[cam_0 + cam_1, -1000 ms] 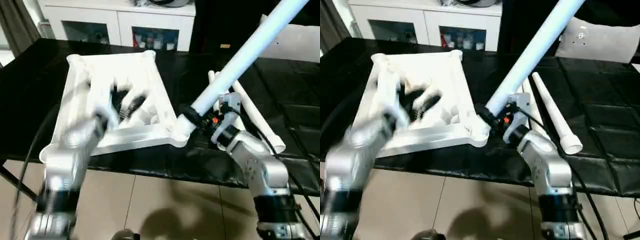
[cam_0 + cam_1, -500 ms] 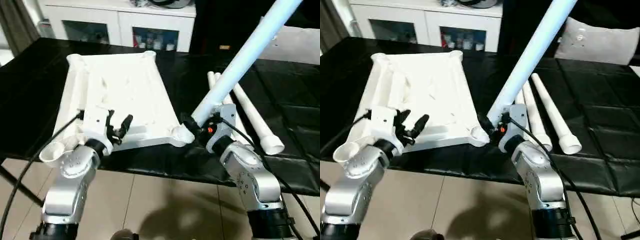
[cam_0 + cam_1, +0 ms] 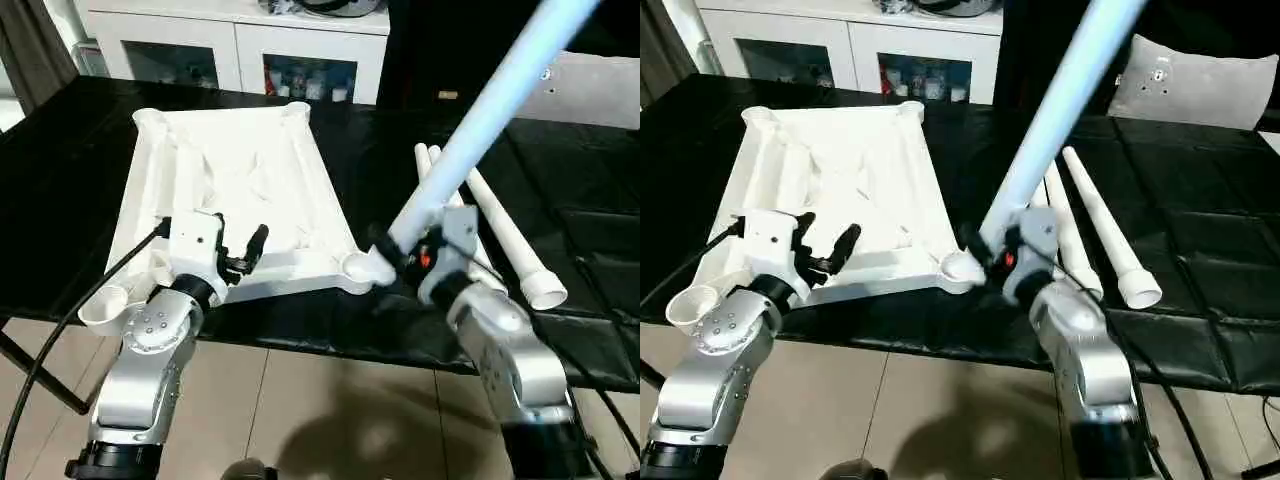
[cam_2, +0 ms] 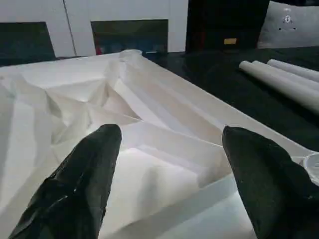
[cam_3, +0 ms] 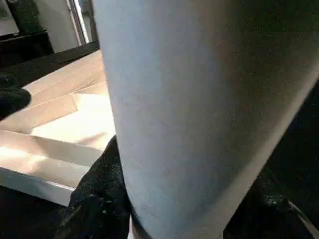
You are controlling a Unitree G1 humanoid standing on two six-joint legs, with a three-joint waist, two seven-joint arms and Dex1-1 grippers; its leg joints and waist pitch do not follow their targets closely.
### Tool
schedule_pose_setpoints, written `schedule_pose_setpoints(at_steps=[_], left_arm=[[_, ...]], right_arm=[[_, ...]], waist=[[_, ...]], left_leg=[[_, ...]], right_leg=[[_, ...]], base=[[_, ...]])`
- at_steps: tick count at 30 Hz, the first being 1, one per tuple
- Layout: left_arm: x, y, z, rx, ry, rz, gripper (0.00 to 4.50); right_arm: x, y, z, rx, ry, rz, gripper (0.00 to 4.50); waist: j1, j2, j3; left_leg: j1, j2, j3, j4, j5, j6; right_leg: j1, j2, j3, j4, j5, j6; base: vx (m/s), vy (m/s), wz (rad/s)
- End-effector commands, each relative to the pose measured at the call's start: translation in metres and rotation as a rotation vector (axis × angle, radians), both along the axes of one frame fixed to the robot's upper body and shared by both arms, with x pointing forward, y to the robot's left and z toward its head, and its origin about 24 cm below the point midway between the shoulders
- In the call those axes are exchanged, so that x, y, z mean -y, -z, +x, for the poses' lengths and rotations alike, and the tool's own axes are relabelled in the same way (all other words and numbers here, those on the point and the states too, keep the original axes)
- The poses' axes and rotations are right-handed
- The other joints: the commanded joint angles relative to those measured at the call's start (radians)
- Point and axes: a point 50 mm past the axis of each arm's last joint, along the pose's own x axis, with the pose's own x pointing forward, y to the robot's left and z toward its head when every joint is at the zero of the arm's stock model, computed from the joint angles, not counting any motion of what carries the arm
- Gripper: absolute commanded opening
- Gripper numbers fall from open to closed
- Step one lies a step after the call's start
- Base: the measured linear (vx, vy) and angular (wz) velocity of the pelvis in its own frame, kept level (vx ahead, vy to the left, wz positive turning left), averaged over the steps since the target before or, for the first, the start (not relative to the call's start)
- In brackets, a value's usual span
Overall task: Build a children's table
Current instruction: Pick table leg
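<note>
Over the upturned table top, the left pincer gapes empty while the right pincer grasps a leg.

Head pair looks down; wrist cameras close on the tabletop

My forearms are silver, jointed metal shells ending in black collars, each wrist carries a white boxy camera block, my left gripper has two blunt matte-black fingers, a black cable trails from my left wrist, and a small orange-red light glows at my right wrist.
</note>
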Motion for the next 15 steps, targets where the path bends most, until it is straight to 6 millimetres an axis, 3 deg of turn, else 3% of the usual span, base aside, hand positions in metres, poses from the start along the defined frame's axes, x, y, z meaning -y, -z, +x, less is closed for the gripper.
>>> schedule_pose_setpoints(at_steps=[1, 3, 4, 5, 6, 7, 8, 9, 10, 11, 12, 13, 14, 15], left_arm=[[-0.0021, -0.0028, -0.0033, 0.015, -0.010, -0.020, 3.64], [-0.0031, -0.0022, -0.0051, 0.013, -0.008, -0.013, 3.64], [-0.0035, -0.0020, -0.0057, 0.012, -0.008, -0.008, 3.64], [-0.0040, -0.0021, -0.0060, 0.012, -0.008, -0.004, 3.64], [-0.0043, -0.0022, -0.0061, 0.012, -0.008, -0.003, 3.64], [-0.0048, -0.0025, -0.0062, 0.012, -0.008, 0.001, 3.64], [-0.0050, -0.0026, -0.0063, 0.012, -0.008, 0.003, 3.64], [-0.0058, -0.0029, -0.0062, 0.013, -0.010, 0.004, 3.64], [-0.0077, -0.0035, -0.0058, 0.013, -0.018, 0.005, 3.64], [-0.0082, -0.0037, -0.0057, 0.014, -0.019, 0.005, 3.64], [-0.0084, -0.0037, -0.0058, 0.013, -0.019, 0.005, 3.64], [-0.0092, -0.0035, -0.0061, 0.011, -0.019, 0.007, 3.64], [-0.0093, -0.0034, -0.0064, 0.009, -0.017, 0.006, 3.64], [-0.0093, -0.0034, -0.0064, 0.009, -0.017, 0.006, 3.64]], right_arm=[[0.0026, -0.0053, 0.0041, 0.021, 0.037, -0.010, 1.91], [0.0032, -0.0047, 0.0068, 0.027, 0.056, -0.017, 1.91], [0.0031, -0.0041, 0.0077, 0.030, 0.057, -0.016, 1.91], [0.0029, -0.0041, 0.0084, 0.041, 0.050, -0.013, 1.91], [0.0028, -0.0042, 0.0087, 0.048, 0.043, -0.012, 1.91], [0.0027, -0.0039, 0.0089, 0.052, 0.038, 0.004, 1.91], [0.0026, -0.0037, 0.0089, 0.053, 0.035, 0.014, 1.91], [0.0023, -0.0020, 0.0089, 0.034, 0.035, 0.029, 1.91], [0.0011, -0.0006, 0.0088, 0.019, 0.027, 0.041, 1.91], [0.0007, -0.0004, 0.0088, 0.017, 0.025, 0.042, 1.91], [0.0006, -0.0004, 0.0087, 0.017, 0.025, 0.042, 1.91], [0.0006, -0.0001, 0.0079, 0.016, 0.027, 0.045, 1.91], [0.0012, 0.0002, 0.0072, 0.014, 0.029, 0.046, 1.91], [0.0012, 0.0002, 0.0072, 0.014, 0.029, 0.046, 1.91]], waist=[[-0.003, -0.004, -0.054], [-0.002, -0.007, -0.051], [-0.007, -0.009, -0.041], [-0.009, -0.013, -0.037], [-0.014, -0.008, -0.029], [-0.016, -0.007, -0.026], [-0.026, -0.010, -0.023], [-0.027, -0.003, -0.017], [-0.047, 0.004, -0.016], [-0.051, 0.004, -0.018], [-0.054, 0.003, -0.024], [-0.055, -0.005, -0.029], [-0.046, -0.010, -0.037], [-0.028, -0.019, -0.046]], left_leg=[[0.024, 0.097, -0.049, -0.088, -0.208, 0.003], [0.036, 0.098, -0.050, -0.092, -0.281, -0.018], [0.056, 0.093, -0.050, -0.096, -0.407, -0.041], [0.065, 0.092, -0.052, -0.097, -0.450, -0.046], [0.087, 0.086, -0.052, -0.096, -0.533, -0.054], [0.106, 0.084, -0.052, -0.093, -0.574, -0.057], [0.127, 0.081, -0.053, -0.091, -0.616, -0.053], [0.131, 0.091, -0.060, -0.101, -0.650, -0.056], [0.123, 0.122, -0.081, -0.145, -0.777, -0.084], [0.124, 0.128, -0.083, -0.156, -0.800, -0.094], [0.129, 0.126, -0.082, -0.159, -0.800, -0.102], [0.128, 0.105, -0.069, -0.144, -0.734, -0.102], [0.090, 0.080, -0.047, -0.122, -0.563, -0.068], [0.048, 0.068, -0.034, -0.101, -0.340, -0.008]], right_leg=[[0.030, -0.148, 0.086, -0.101, -0.294, -0.076], [0.032, -0.151, 0.085, -0.106, -0.385, -0.063], [0.030, -0.150, 0.080, -0.126, -0.552, -0.029], [0.030, -0.150, 0.077, -0.134, -0.605, -0.017], [0.031, -0.146, 0.063, -0.157, -0.708, 0.008], [0.027, -0.141, 0.053, -0.170, -0.745, 0.017], [0.038, -0.133, 0.031, -0.187, -0.749, 0.023], [0.044, -0.129, 0.021, -0.188, -0.722, 0.021], [0.069, -0.111, 0.010, -0.144, -0.589, 0.007], [0.074, -0.111, 0.015, -0.127, -0.540, -0.008], [0.073, -0.116, 0.022, -0.122, -0.500, -0.027], [0.069, -0.139, 0.040, -0.138, -0.478, -0.066], [0.103, -0.168, 0.065, -0.156, -0.509, -0.090], [0.136, -0.179, 0.082, -0.160, -0.500, -0.092]], base=[[0.000, 0.000, 0.00], [0.000, 0.000, 0.00], [0.000, 0.000, 0.00], [0.000, 0.000, 0.00], [0.000, 0.000, 0.00], [0.000, 0.000, 0.00], [0.000, 0.000, 0.00], [0.051, 0.028, -0.10], [0.051, 0.028, -0.10], [0.059, 0.028, -0.10], [0.000, 0.000, 0.00], [0.065, 0.007, -0.04], [0.087, -0.001, -0.02], [0.123, -0.003, -0.04]])
